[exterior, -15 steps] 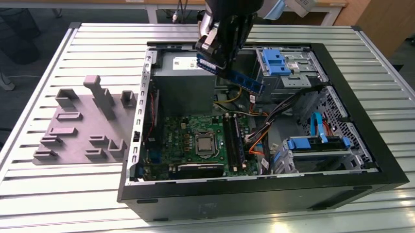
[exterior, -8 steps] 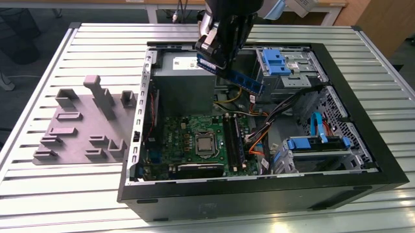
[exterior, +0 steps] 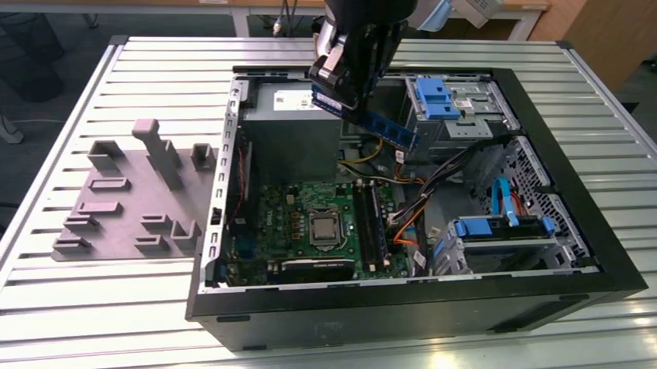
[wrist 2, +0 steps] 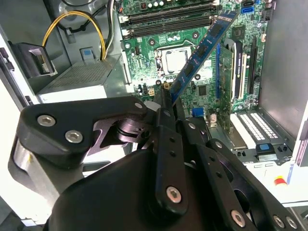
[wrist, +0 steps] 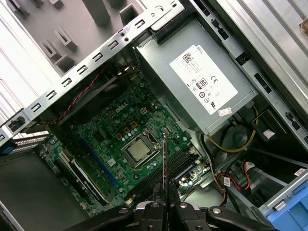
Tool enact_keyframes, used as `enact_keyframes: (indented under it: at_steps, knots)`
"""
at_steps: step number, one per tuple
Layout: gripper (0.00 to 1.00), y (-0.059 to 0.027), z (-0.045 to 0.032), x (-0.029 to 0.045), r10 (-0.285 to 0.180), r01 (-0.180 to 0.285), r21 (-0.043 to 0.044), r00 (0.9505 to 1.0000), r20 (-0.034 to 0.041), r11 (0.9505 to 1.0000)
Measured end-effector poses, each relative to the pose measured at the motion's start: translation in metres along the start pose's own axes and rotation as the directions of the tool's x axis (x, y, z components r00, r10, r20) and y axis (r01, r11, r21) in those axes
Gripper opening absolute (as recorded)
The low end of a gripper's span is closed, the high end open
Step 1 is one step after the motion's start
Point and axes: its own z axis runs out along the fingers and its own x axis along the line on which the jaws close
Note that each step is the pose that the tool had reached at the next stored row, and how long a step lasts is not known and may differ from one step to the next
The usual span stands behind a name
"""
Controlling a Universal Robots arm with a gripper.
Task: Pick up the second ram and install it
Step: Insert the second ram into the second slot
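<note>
My gripper (exterior: 344, 104) hangs over the open computer case (exterior: 411, 307), beside the power supply. It is shut on the second ram (exterior: 385, 127), a long dark-blue stick that slants down toward the exterior view's right. In the second wrist view the ram (wrist 2: 202, 50) juts out from between the fingers (wrist 2: 163, 108) over the green motherboard (wrist 2: 211, 91). It appears edge-on as a thin line (wrist: 165, 163) in the first wrist view, above the long memory slots (wrist: 166, 171) beside the processor (wrist: 139, 150). The stick is in the air, well above the board.
A grey fixture plate (exterior: 123, 200) with upright holders lies on the slatted table at the exterior view's left. Inside the case are the power supply (exterior: 288, 108), blue drive cages (exterior: 441, 100) (exterior: 493, 231) and loose cables (exterior: 421, 192) next to the slots.
</note>
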Motion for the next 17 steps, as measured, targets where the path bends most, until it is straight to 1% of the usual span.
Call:
enact_keyframes:
  at_steps: [14, 15, 17]
  knots:
    - [0.14, 0.0000, 0.0000, 0.0000, 0.007, -0.007, 0.0001, 1.0000, 0.0001, 1.0000]
    - [0.14, 0.0000, 0.0000, 0.0000, 0.025, -0.025, 0.0001, 0.9997, 0.0002, 0.9997]
    - [0.14, 0.0000, 0.0000, 0.0000, 0.026, -0.026, 0.0001, 0.9997, 0.0002, 0.9997]
